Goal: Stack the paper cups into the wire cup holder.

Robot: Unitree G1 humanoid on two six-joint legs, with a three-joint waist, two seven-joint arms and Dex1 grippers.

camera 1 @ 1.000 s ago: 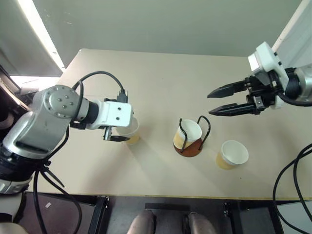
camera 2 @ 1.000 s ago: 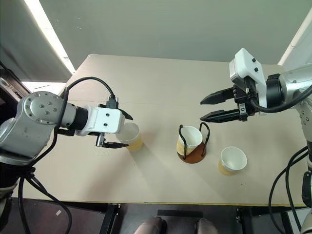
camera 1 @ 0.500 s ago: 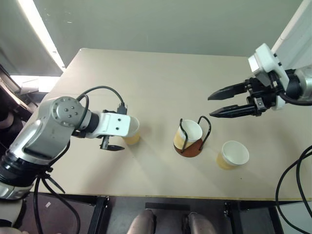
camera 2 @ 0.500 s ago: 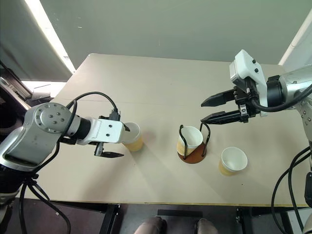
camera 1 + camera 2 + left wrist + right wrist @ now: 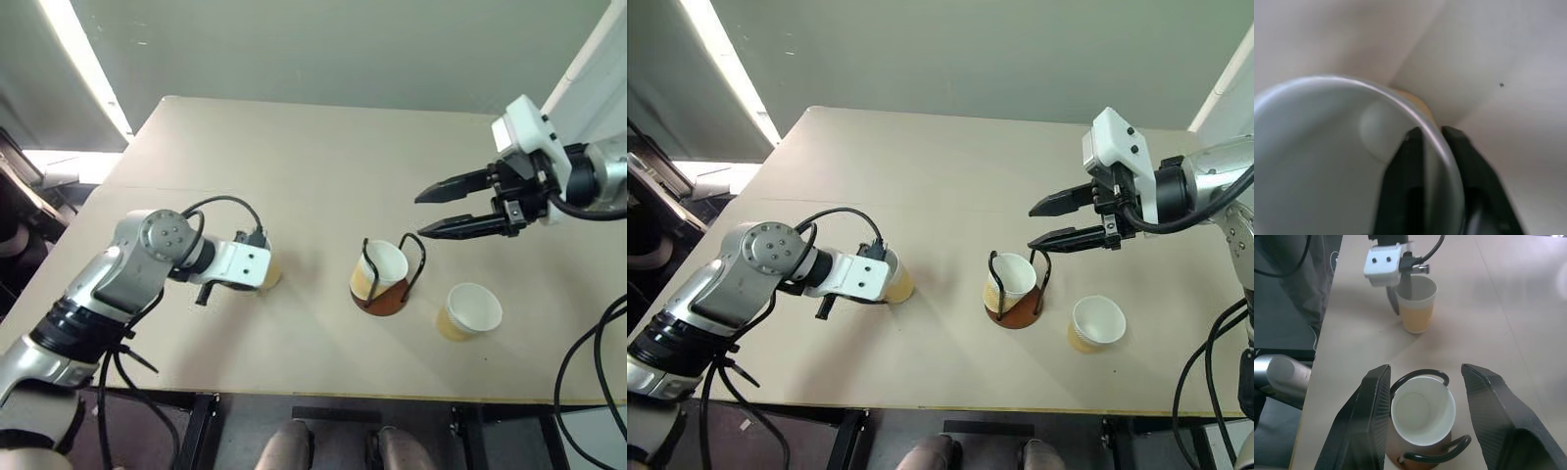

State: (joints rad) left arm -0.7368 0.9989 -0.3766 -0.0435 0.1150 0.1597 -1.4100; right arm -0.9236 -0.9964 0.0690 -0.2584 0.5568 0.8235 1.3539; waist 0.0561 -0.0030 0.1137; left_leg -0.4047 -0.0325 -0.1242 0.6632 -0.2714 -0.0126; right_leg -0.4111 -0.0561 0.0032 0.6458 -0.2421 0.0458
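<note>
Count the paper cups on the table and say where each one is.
3: one in the wire cup holder, one standing right of it, one pinched at its rim by the left gripper.

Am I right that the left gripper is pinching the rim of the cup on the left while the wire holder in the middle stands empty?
Not quite: the wire holder already has a cup in it, as the right wrist view shows. The left gripper is indeed pinching the left cup's rim.

Beige tabletop (image 5: pixel 323 157), plain matte surface, faint seam line crossing left part. Grey wall (image 5: pixel 343 44) beyond far edge. Bright light strip (image 5: pixel 83 64) running diagonally at far left. Black cables (image 5: pixel 588 372) hanging off near right corner. Dark floor (image 5: pixel 803 441) below near edge.
</note>
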